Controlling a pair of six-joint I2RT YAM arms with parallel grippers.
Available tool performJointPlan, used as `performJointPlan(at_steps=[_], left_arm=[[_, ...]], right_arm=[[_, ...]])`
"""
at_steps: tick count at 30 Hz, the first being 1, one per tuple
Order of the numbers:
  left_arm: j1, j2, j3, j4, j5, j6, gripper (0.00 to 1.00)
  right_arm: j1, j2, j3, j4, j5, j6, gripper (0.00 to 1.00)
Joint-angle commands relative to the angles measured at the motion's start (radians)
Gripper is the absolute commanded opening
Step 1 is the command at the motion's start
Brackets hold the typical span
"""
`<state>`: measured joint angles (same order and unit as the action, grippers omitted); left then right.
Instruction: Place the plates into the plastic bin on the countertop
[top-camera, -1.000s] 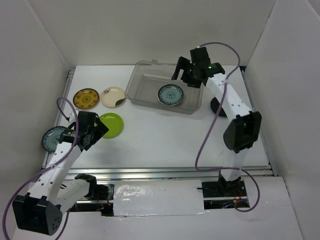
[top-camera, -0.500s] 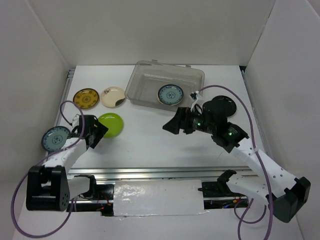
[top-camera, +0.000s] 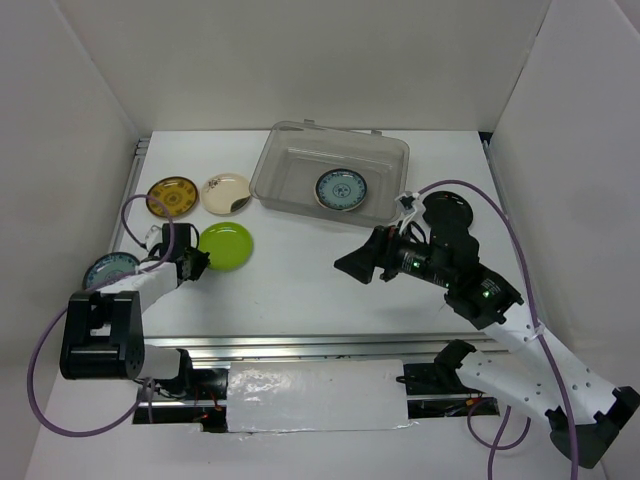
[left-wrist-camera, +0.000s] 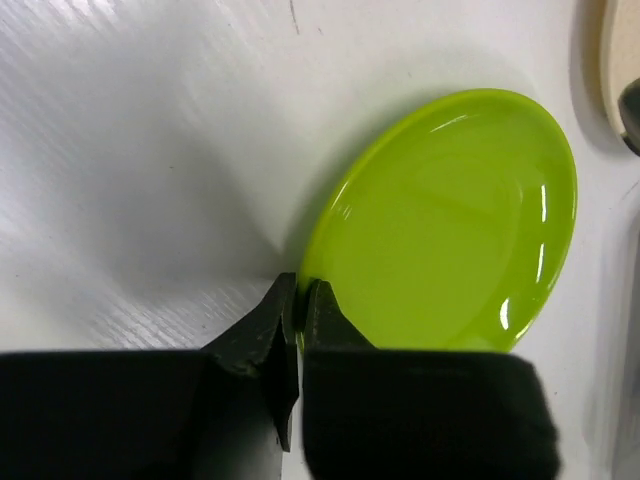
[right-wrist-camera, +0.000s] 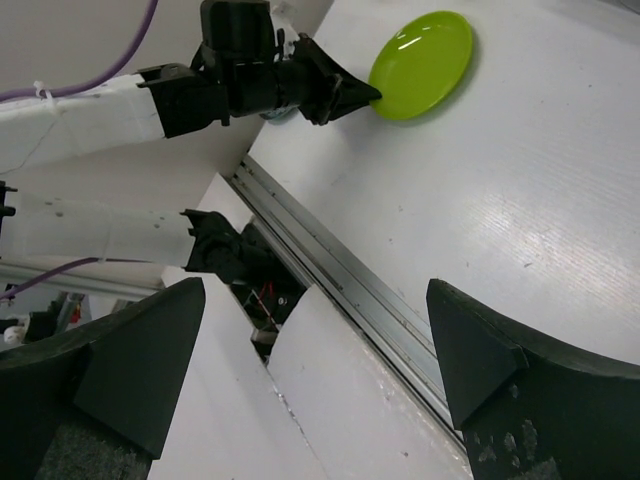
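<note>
Lime plate (left-wrist-camera: 450, 220): small round saucer, plain bright yellow-green, glossy w/ white glints, shallow dish, thin rim. Sits on the countertop (top-camera: 300, 290), left-centre, just in front of the cream plate (top-camera: 226, 193) and yellow plate (top-camera: 172, 197). Can't tell if its gripped edge is lifted. Countertop is matte white w/ fine ridged grain; metal rail (top-camera: 300, 343) along the front edge.

L claw (left-wrist-camera: 298, 295): black fingers tapering to wedge tips, jaws almost together, nipping the lime plate's near-left rim. The rim edge sits in the thin slit btwn the tips. Rest of the plate spreads away from the claw, up and right in the wrist view.

Bin (top-camera: 268, 175): clear greyish plastic, rectangular, rounded corners, back centre, well apart from the lime plate. Blue plate (top-camera: 341, 189) lies inside, twd the right half. 2nd blue plate (top-camera: 103, 270) at far left, partly under the L arm (top-camera: 130, 290). Black plate (top-camera: 452, 205) right of the bin, partly hidden by the R arm (top-camera: 480, 290).

R claw (top-camera: 350, 265): jaws wide, nothing btwn them, over mid-table, pointing left twd the lime plate, well apart from it.
</note>
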<state>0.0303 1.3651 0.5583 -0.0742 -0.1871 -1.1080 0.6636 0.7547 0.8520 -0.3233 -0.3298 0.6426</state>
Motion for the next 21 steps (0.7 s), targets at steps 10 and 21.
performJointPlan(at_steps=[10, 21], left_arm=[[-0.099, -0.391, -0.073, -0.184, -0.035, 0.048, 0.0], [-0.234, -0.584, 0.052, -0.141, 0.466, 0.369, 0.0]], right_arm=[[0.016, 0.135, 0.015, 0.089, 0.09, 0.02, 1.0], [0.022, 0.734, 0.154, 0.291, 0.118, 0.031, 0.99]])
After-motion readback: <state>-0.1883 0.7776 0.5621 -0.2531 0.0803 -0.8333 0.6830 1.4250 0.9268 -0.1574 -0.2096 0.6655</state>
